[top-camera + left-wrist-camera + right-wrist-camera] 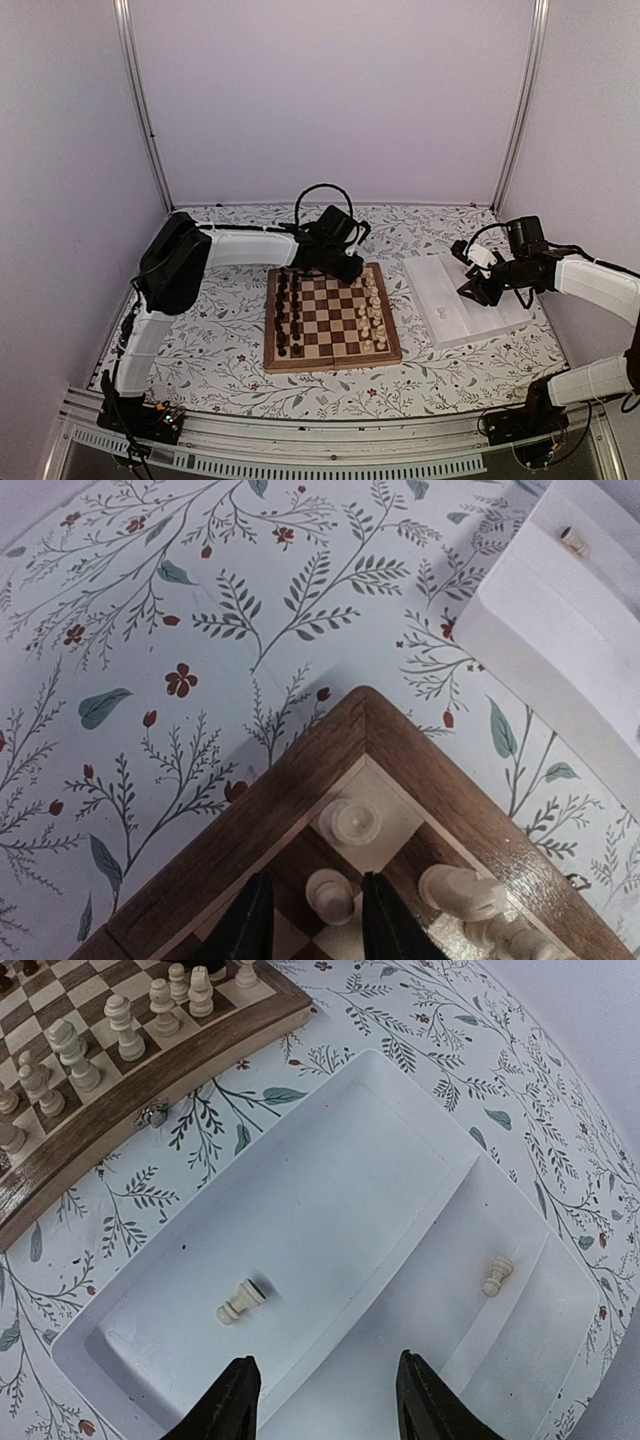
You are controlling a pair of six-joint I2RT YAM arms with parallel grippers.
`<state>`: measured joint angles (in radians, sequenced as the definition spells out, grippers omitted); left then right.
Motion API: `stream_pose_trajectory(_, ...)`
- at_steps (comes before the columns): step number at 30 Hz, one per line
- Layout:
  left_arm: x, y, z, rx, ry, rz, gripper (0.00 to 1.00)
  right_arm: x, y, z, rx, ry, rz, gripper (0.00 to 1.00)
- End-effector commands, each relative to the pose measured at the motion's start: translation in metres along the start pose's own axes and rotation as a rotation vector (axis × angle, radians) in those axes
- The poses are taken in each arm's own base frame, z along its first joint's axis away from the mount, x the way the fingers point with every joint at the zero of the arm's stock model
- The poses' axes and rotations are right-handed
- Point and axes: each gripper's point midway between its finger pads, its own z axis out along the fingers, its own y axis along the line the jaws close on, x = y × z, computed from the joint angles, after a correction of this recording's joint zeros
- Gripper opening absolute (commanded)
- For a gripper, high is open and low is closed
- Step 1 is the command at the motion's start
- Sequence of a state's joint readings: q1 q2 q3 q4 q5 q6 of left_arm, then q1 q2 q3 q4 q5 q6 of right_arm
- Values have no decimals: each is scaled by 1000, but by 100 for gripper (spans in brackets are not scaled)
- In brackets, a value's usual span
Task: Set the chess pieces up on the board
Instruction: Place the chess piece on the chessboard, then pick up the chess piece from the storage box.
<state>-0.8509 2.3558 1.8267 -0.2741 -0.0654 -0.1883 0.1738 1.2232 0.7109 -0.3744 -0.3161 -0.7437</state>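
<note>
Left gripper (312, 920) is boxed in at the far right corner of the square wooden chessboard with brown rim (333, 361): pale cream chess pieces (373, 312) crowd both right files, one standing between its spread fingers. Dark brown-black pieces (289, 312) wall the left files; the middle files are an open lane. In the white rectangular ridged tray (430, 275), two more pale ones lie well apart with a ridge between them, wide floor under the open-jawed right gripper (330, 1400).
</note>
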Motion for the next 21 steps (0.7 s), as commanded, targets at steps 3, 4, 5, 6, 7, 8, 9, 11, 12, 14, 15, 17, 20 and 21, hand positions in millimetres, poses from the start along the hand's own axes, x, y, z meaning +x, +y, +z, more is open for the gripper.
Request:
stream_pose_trajectory(3,-56,2,-75,-22,-145,4,37,-9,7,-2,-89,3,14,47)
stream_pose_trajectory(4,-61,3,-85,-22,-162,9,37,-10,8,-1,-106,15,13,46)
stream_pose_trajectory(5,-65,3,-95,-23,-181,13,37,-6,11,3,-128,38,15,44)
stream_pose_trajectory(6,-69,4,-106,-23,-197,15,37,-5,11,4,-138,53,4,42)
stream_pose_trajectory(7,-71,3,-115,-18,-213,16,38,-3,13,6,-152,70,-9,41)
stream_pose_trajectory(8,-69,4,-122,-15,-216,17,38,-3,13,6,-160,82,-22,40)
stream_pose_trajectory(9,-70,2,-130,-5,-230,15,38,-3,12,7,-167,94,-57,40)
stream_pose_trajectory(11,-67,-1,-144,16,-250,7,38,-4,8,8,-165,118,-120,40)
stream_pose_trajectory(12,-66,-3,-150,29,-262,1,38,-3,7,11,-171,141,-174,40)
stream_pose_trajectory(14,-63,-8,-162,48,-281,-11,38,-2,4,16,-164,182,-258,40)
stream_pose_trajectory(15,-61,-11,-167,57,-288,-15,38,2,2,21,-166,213,-288,40)
stream_pose_trajectory(17,-59,-16,-177,73,-306,-16,38,1,1,28,-176,244,-369,40)
stream_pose_trajectory(20,-55,-22,-189,81,-321,-9,38,5,2,41,-208,300,-444,38)
stream_pose_trajectory(21,-55,-22,-194,81,-326,-9,38,9,4,47,-219,324,-474,36)
